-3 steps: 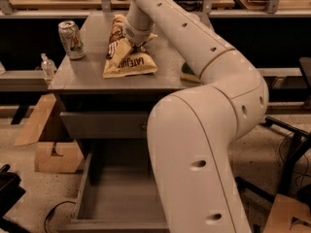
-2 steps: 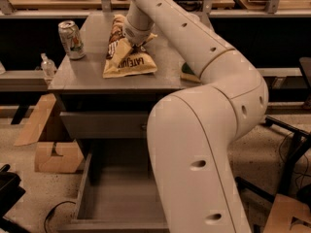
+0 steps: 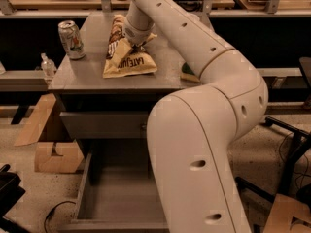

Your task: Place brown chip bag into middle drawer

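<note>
The brown chip bag (image 3: 128,63) lies on the grey cabinet top (image 3: 82,74), its tan band with dark lettering toward me and its dark brown upper part tipped up against the wrist. My gripper (image 3: 131,45) comes down from above onto the bag's middle and is shut on it, pinching the crinkled foil. The bag's lower edge still rests on the top. The middle drawer (image 3: 116,195) stands pulled out low in front of the cabinet, its flat grey floor bare. My arm hides its right part.
A soda can (image 3: 71,39) stands at the top's left edge. A sponge (image 3: 190,74) peeks out by my arm on the right. A closed drawer front (image 3: 104,124) sits above the open drawer. Cardboard boxes (image 3: 54,155) and a small bottle (image 3: 47,65) are at the left.
</note>
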`<state>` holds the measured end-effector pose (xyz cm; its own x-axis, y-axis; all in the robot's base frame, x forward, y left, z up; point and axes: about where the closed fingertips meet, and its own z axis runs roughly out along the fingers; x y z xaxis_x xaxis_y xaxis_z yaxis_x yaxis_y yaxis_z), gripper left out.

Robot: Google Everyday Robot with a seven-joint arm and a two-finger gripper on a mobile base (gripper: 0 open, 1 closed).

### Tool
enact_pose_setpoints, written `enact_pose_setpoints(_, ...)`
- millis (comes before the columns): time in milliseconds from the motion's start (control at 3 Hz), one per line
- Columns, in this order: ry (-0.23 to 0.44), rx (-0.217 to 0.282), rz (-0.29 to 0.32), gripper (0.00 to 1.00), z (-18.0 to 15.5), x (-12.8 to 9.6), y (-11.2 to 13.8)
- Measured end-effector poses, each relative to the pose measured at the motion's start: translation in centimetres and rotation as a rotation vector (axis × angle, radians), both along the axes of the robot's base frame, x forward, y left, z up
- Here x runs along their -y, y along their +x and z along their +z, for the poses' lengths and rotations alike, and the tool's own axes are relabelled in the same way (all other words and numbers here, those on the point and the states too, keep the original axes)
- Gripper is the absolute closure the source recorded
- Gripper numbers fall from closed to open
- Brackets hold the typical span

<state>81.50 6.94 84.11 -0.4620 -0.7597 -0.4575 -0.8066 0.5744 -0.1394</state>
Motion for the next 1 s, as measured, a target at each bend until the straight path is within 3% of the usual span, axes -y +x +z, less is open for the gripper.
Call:
enact_pose_setpoints(667, -0.001, -0.002, 0.001, 0.58, -0.06, -0.07, -0.02)
enact_pose_setpoints(1000, -0.001, -0.002, 0.001, 0.61, 0.00, -0.08, -0.02)
